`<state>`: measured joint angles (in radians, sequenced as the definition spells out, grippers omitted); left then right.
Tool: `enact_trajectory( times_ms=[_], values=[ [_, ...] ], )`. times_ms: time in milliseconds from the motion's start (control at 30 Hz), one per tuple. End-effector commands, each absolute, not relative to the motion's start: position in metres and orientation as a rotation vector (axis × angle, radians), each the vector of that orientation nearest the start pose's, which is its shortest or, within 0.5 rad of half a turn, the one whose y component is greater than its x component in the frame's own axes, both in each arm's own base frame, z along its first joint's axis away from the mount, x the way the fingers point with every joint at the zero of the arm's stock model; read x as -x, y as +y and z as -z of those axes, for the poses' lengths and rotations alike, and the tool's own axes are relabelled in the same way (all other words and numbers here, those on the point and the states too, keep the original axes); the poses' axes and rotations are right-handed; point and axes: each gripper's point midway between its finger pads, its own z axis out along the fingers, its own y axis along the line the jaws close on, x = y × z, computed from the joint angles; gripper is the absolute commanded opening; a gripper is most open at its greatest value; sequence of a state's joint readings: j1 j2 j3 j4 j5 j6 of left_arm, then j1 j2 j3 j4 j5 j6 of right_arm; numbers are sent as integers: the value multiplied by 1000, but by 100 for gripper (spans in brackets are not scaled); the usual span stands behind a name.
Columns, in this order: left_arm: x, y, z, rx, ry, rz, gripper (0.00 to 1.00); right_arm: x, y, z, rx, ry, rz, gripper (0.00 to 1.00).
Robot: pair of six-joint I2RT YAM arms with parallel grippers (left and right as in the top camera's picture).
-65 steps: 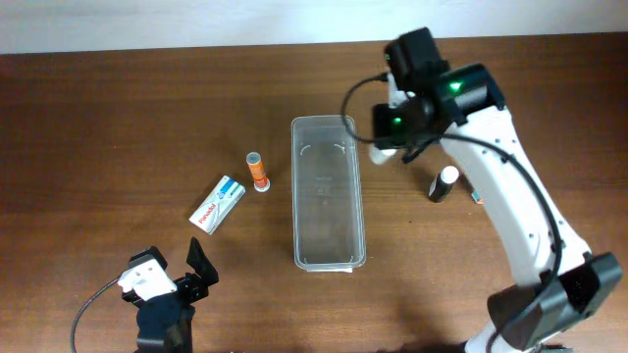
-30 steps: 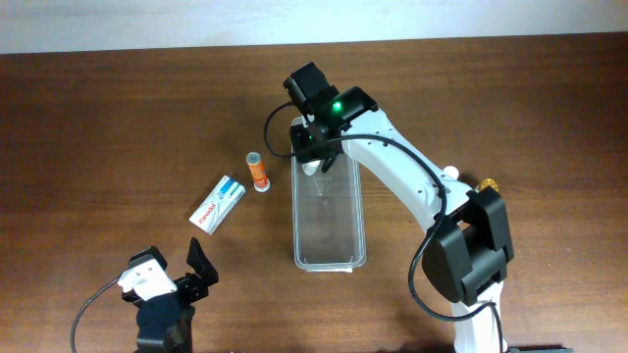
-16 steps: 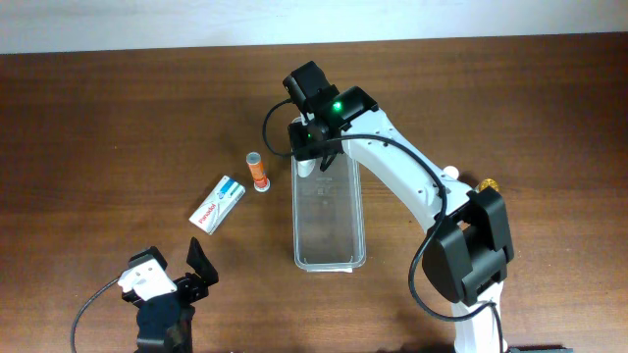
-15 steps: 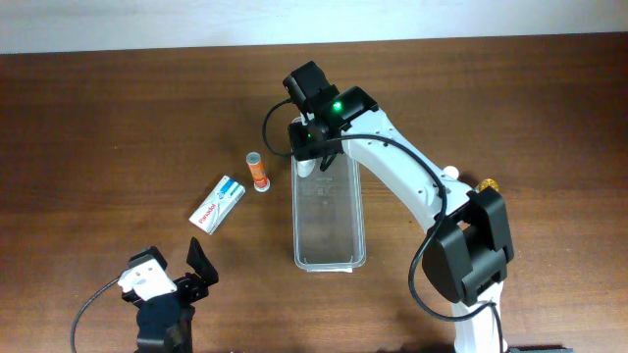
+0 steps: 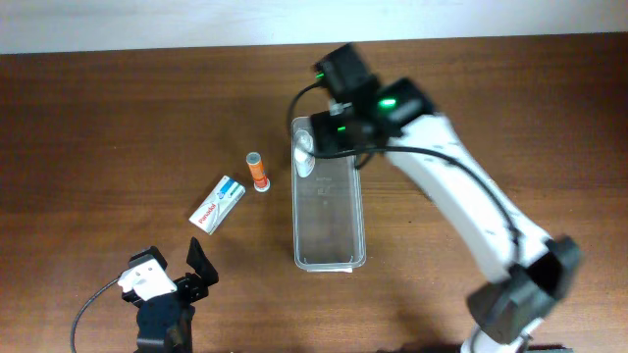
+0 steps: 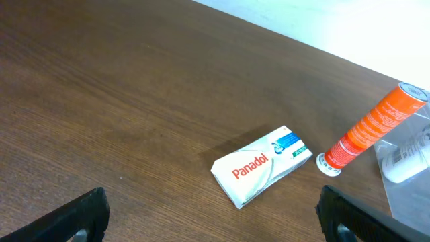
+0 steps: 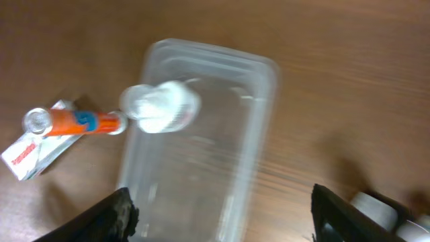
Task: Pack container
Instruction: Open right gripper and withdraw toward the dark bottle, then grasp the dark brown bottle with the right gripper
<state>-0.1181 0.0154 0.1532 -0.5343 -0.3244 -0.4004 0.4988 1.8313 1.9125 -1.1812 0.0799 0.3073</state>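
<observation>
The clear plastic container (image 5: pixel 330 211) lies lengthwise at the table's middle. A white bottle (image 5: pixel 305 155) lies inside it at the far left corner, free of any grip. My right gripper (image 5: pixel 332 137) hovers open over that far end with nothing between its fingers. The right wrist view looks down on the container (image 7: pixel 222 154) and the white bottle (image 7: pixel 161 106) from between the open right gripper (image 7: pixel 228 225). My left gripper (image 5: pixel 177 270) rests open near the front left. Its wrist view faces a white Panadol box (image 6: pixel 262 171) and an orange tube (image 6: pixel 373 126) past the open left gripper (image 6: pixel 215 228).
The orange tube (image 5: pixel 257 171) and Panadol box (image 5: pixel 218 203) lie on the wooden table left of the container. A white-capped item (image 7: pixel 379 210) shows blurred at the right wrist view's lower right corner. The container's corner (image 6: pixel 413 191) reaches into the left wrist view.
My right gripper has opened and let go of the white bottle, which now lies in the container. The right arm has drawn up and to the right. The left arm has not moved.
</observation>
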Motion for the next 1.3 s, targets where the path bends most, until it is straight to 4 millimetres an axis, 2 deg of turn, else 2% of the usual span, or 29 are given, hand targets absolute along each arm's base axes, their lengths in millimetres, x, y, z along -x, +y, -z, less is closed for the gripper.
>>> enact_trajectory(
  times_ms=[0, 100, 233, 433, 500, 533, 633, 800, 967, 1133, 1267],
  values=[
    [-214, 30, -119, 472, 1883, 22, 100, -405, 138, -239, 66, 2661, -30, 78],
    [-214, 30, -119, 472, 1883, 22, 99, -407, 91, -226, -85, 2729, 31, 78],
    [-214, 30, -119, 472, 1883, 22, 99, -404, 38, -195, -320, 2837, 73, 76],
    [-214, 30, -119, 472, 1883, 22, 99, -391, -1, -149, -488, 2960, 74, 65],
    [-214, 30, -119, 472, 1883, 22, 99, -383, -6, -136, -516, 2999, 75, 53],
    [-214, 30, -119, 472, 1883, 22, 100, -378, -6, -129, -525, 3020, 69, 50],
    [-214, 30, -119, 472, 1883, 22, 99, -367, -6, -114, -531, 3067, 81, 50],
    [-214, 30, -119, 472, 1883, 22, 99, -361, -4, -97, -526, 3090, 81, 51],
    [-214, 30, -119, 472, 1883, 22, 99, -359, -1, -84, -524, 3098, 55, 50],
    [-214, 30, -119, 472, 1883, 22, 99, -360, 4, -83, -524, 3097, 10, 46],
    [-214, 30, -119, 472, 1883, 22, 99, -361, 4, -83, -522, 3095, 10, 35]
  ],
)
